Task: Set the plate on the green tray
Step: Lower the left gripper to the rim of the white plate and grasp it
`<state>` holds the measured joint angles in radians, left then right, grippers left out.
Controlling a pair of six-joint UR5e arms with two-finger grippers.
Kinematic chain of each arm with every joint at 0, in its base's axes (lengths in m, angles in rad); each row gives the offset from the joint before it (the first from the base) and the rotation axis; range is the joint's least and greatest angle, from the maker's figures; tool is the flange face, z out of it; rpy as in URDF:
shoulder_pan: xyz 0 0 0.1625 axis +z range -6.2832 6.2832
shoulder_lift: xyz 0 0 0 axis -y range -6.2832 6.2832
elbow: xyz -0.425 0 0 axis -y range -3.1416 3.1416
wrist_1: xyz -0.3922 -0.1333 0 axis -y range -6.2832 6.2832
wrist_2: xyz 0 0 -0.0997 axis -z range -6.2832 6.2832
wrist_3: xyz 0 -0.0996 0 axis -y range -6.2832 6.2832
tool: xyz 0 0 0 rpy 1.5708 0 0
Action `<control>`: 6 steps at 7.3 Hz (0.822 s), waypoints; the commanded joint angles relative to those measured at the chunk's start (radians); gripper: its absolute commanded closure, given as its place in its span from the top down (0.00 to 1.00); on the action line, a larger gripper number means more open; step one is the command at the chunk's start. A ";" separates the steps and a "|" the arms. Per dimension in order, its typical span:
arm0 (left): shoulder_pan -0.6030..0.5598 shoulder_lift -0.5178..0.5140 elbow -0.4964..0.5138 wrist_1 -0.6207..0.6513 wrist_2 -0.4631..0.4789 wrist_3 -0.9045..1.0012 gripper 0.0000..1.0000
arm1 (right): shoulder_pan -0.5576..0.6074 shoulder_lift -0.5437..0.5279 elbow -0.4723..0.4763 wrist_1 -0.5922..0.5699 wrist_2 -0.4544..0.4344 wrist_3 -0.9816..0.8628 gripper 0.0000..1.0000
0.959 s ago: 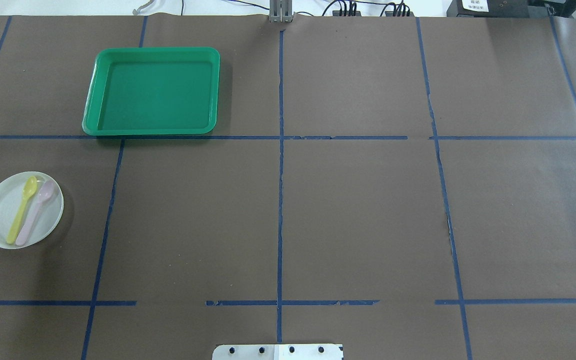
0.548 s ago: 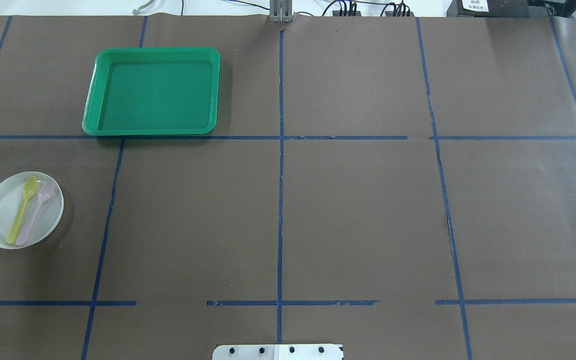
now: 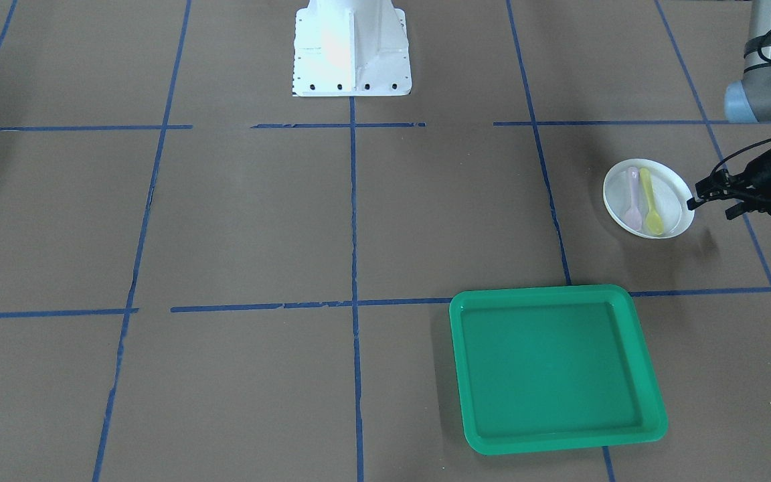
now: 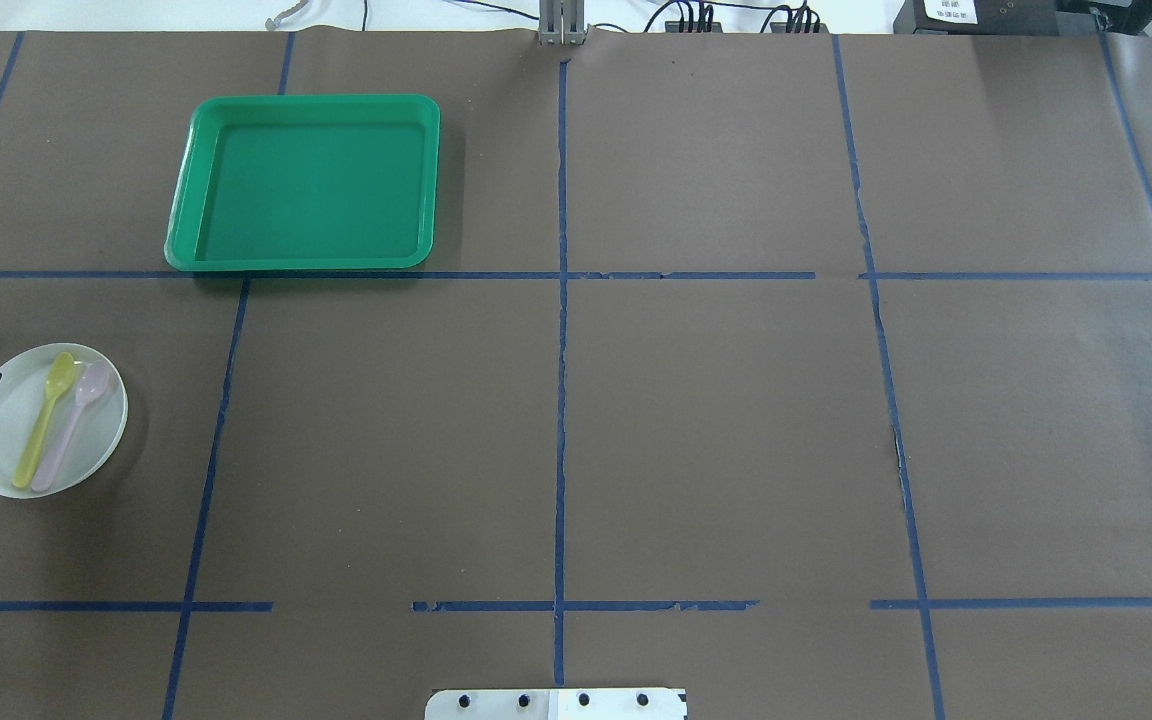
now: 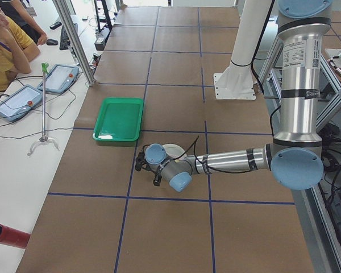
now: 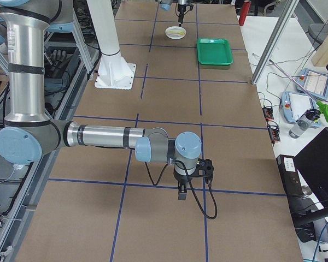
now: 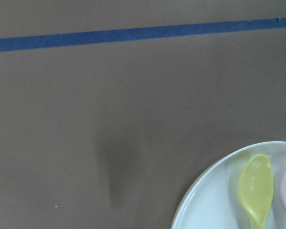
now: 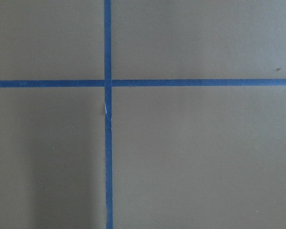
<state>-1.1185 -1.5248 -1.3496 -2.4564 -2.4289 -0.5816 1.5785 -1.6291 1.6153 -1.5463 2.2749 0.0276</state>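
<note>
Left gripper just reached plate rim by desk left edge; jaws look open, view poor. Right gripper: open, idle. Grasp next, then green tray.

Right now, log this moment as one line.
phase: pre-grasp | left gripper: open, at plate rim | plate: on table, carrying spoons | green tray: no plate yet | right gripper: open, idle
</note>
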 commanded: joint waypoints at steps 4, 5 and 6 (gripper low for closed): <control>0.026 0.002 0.003 -0.006 -0.028 -0.011 0.00 | 0.000 0.000 0.000 0.000 0.000 0.000 1.00; 0.026 0.003 0.004 -0.004 -0.056 -0.009 0.00 | 0.000 0.000 0.000 0.000 0.000 0.000 1.00; 0.026 0.005 0.006 -0.004 -0.056 -0.009 0.00 | 0.000 0.000 0.000 0.000 0.002 0.000 1.00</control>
<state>-1.0923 -1.5221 -1.3445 -2.4613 -2.4733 -0.5908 1.5785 -1.6291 1.6153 -1.5462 2.2753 0.0276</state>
